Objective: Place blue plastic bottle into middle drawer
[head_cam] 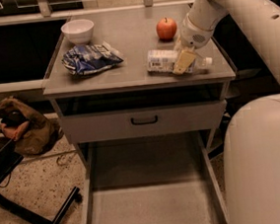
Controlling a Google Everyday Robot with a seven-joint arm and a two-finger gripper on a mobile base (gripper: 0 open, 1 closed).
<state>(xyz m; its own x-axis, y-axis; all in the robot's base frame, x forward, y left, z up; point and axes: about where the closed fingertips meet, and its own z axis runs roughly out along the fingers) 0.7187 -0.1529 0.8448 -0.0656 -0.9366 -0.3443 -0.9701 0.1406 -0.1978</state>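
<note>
The blue plastic bottle (161,61) lies on its side near the front right edge of the grey counter (128,40), with its white cap pointing right. My gripper (183,60) comes down from the upper right and sits right over the bottle's cap-side half. The bottle rests on the counter. The middle drawer (152,209) is pulled far out below, a wide shallow grey tray with a bare floor.
A closed grey drawer front with a black handle (144,120) sits under the counter. A blue-and-white snack bag (90,58), a white bowl (77,30) and a red apple (166,28) are on the counter. My white base (266,161) stands to the right. A brown bag (25,127) lies on the floor at left.
</note>
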